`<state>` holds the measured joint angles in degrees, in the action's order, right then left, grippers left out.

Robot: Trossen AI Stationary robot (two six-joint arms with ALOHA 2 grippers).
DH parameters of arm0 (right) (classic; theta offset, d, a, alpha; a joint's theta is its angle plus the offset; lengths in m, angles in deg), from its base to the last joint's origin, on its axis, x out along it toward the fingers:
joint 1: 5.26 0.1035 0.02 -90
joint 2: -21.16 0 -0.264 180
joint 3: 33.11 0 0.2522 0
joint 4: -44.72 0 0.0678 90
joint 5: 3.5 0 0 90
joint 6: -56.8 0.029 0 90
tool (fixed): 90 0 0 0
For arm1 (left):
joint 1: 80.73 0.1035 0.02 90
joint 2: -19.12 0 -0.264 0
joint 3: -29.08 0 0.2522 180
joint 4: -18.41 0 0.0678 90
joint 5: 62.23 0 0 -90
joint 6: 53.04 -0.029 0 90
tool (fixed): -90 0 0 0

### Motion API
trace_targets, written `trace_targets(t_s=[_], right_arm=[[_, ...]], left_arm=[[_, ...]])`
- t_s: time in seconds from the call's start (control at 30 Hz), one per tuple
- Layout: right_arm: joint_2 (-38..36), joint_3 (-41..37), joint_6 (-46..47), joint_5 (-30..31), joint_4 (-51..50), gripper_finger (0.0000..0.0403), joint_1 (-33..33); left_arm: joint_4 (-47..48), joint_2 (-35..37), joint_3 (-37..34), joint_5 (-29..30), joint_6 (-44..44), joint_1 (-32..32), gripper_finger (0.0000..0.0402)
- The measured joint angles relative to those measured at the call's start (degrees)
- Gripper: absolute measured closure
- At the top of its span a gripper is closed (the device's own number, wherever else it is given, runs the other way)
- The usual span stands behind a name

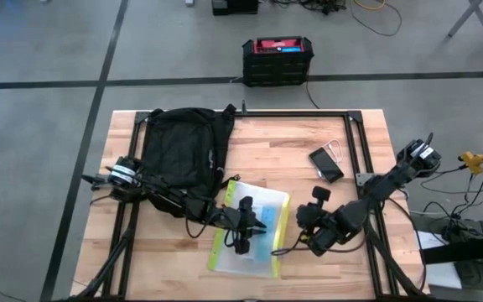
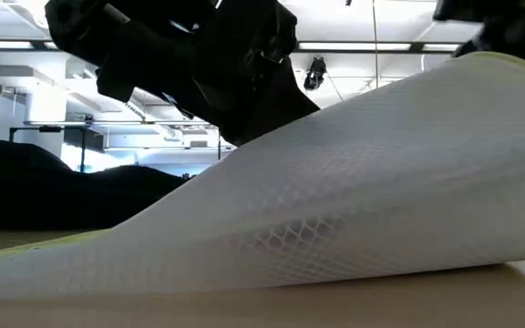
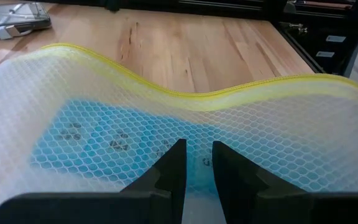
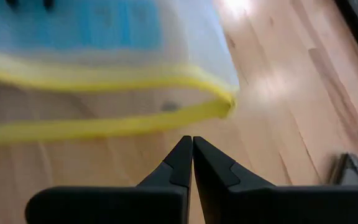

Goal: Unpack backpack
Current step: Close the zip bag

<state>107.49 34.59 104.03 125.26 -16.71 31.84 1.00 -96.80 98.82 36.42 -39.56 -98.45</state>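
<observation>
Two claws: left claw (image 3: 197, 163) narrowly parted, pinching translucent yellow-edged mesh pouch (image 1: 254, 220); right claw (image 4: 192, 155) fully closed, empty, just beside the pouch's corner.

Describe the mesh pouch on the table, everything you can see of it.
The pouch is a flat, translucent white mesh bag with yellow edging and something blue inside. It lies on the wooden table, just off the backpack, bowed upward rather than flat. The left gripper is over its middle, fingers nearly closed on the mesh. The right gripper, shut, sits beside its edge.
</observation>
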Motion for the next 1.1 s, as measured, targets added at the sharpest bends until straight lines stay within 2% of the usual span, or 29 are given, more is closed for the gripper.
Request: trace_targets(t_s=[0.1,0.23,0.4,0.53,0.67,0.8,0.97,1.1], right_arm=[[-0.69,-2.42,-3.25,-0.16,0.04,0.0379,-2.15],[-0.99,-6.57,-9.48,-0.18,2.72,0.0316,-5.66],[-0.99,-14.19,-21.49,0.22,18.35,0.0234,-8.63],[-0.99,-17.53,-26.94,0.28,27.58,0.0204,-10.13],[-0.99,-18.86,-30.67,2.76,31.65,0.0216,-11.59],[-0.99,-19.2,-34.9,4.94,33.04,0.0263,-12.87],[-0.99,-19.18,-39.72,-0.68,39.12,0.0332,-13.04],[-0.99,-19.16,-40.61,-4.14,39.67,0.0356,-13.25]], left_arm=[[0.01,0.0,-0.02,0.01,0.12,-0.02,0.0338],[-0.03,0.0,-0.08,-0.01,0.15,-0.04,0.0338],[-0.03,0.0,-0.09,-0.06,0.12,-0.05,0.0338],[-0.03,0.0,-0.09,-0.1,0.13,-0.09,0.0338],[-0.35,-0.02,-0.14,-0.1,0.11,-0.09,0.0338],[-0.82,-0.04,-0.24,-0.14,-0.51,-0.09,0.0338],[-0.84,-0.07,-0.24,-0.14,-0.55,-0.09,0.0338],[-0.84,-0.07,-0.24,-0.17,-0.51,-0.09,0.0338]])
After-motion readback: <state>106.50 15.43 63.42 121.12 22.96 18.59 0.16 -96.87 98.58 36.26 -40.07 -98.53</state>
